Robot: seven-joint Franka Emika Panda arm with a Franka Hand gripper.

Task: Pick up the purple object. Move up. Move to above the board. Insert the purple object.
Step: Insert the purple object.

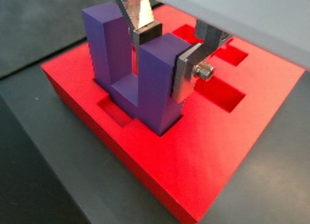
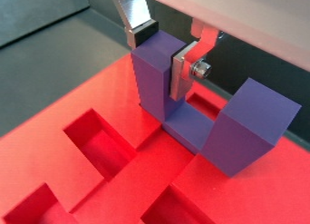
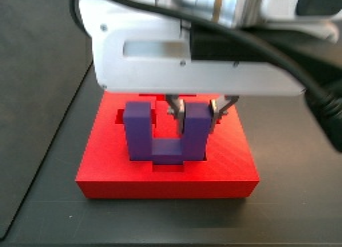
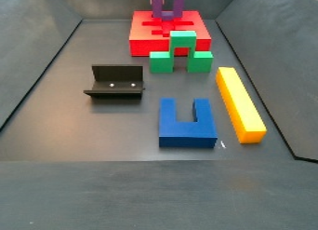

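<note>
The gripper [image 1: 166,48] has its jaws closed on one prong of the purple block [image 1: 136,72], plates flat against opposite faces of that prong. The block stands upright on the red board [image 1: 230,164], its base bar low in a recess near the middle of the wrist frame. I judge it partly or fully seated; I cannot tell whether the bar sits flush with the recess floor.

Risks from here:
- Off-centre hold. I grip one prong only, so any downward push could tilt the block and jam the bar against a recess wall.
- If the bar is not fully down, letting go could leave it cocked.
- A sideways pull on release could drag the block out again.

Room to move: in a side view the board [image 4: 140,31] sits at the top centre, with the green block [image 4: 181,50] touching or just beside its near edge. The blue block [image 4: 188,124], yellow bar [image 4: 240,103] and fixture [image 4: 115,82] lie well apart, lower in the frame. Straight up looks like the open way out; the dark walls close in behind the board.
</note>
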